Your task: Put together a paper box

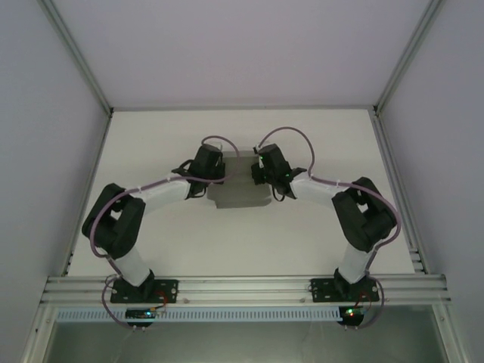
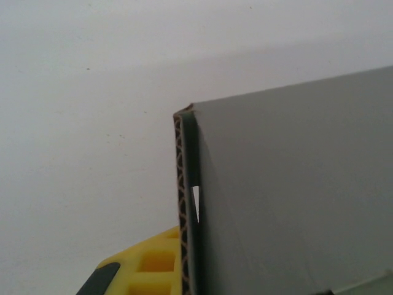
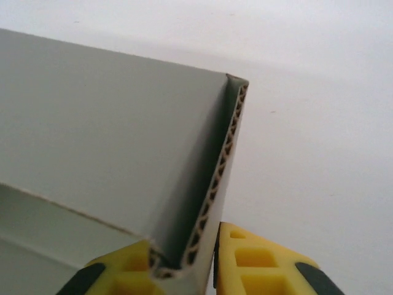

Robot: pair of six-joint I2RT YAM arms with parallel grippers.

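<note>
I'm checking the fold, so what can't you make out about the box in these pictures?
Top view: paper box, side walls hidden under left hand and right hand.
Left wrist view: left hand's second finger hidden behind the box wall.
Right wrist view: box floor cut off by the bottom edge.

Matte grey paper box (image 3: 110, 123), brown fluted edge; yellow-and-black right claw (image 3: 187, 258); white table (image 1: 302, 242).
</note>
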